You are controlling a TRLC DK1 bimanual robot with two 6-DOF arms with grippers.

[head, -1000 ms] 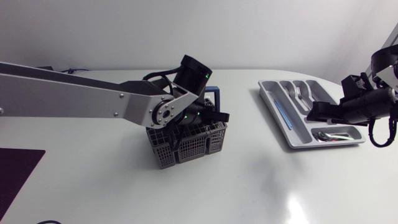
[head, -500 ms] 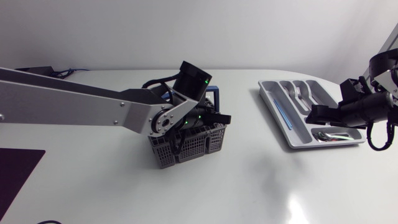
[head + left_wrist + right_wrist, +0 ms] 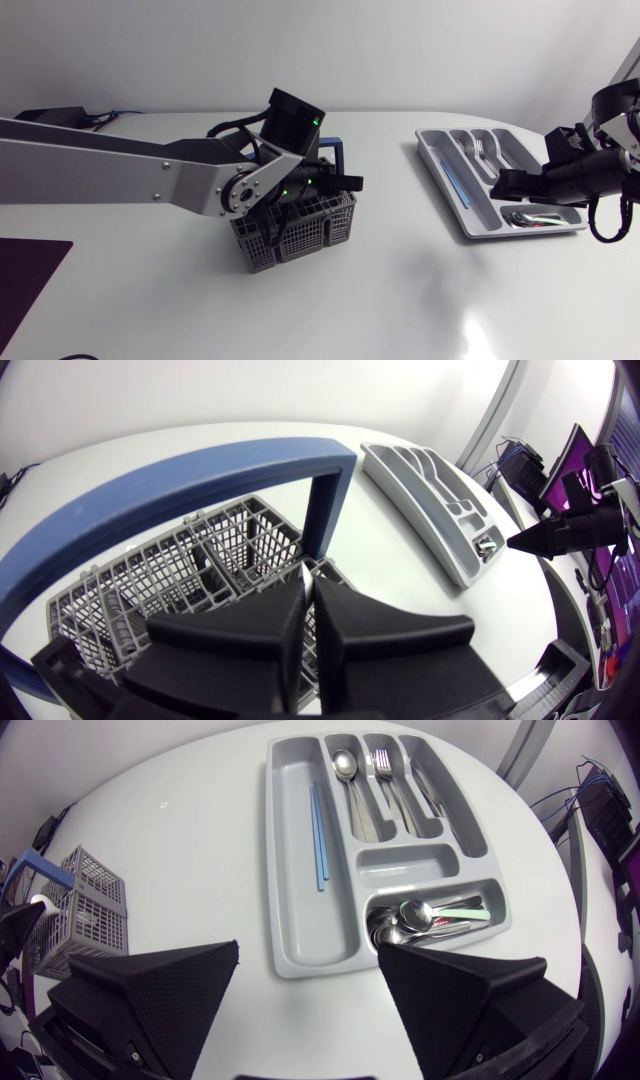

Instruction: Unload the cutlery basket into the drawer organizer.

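Observation:
The grey mesh cutlery basket with a blue handle stands left of the table's middle. My left gripper reaches down into it. In the left wrist view its fingers are pressed together beside the blue handle, over the basket's mesh cells, and a thin whitish piece of cutlery shows between them. The grey drawer organizer lies at the right. My right gripper hovers open over the organizer's near end. The organizer holds a blue stick, a spoon, a fork and mixed cutlery.
A dark mat lies at the table's left front edge. Bare white tabletop stretches between the basket and the organizer and along the front.
My left gripper's fingers have closed inside the basket and its wrist has swung slightly left. The basket has shifted a little with it. The right arm has barely moved.

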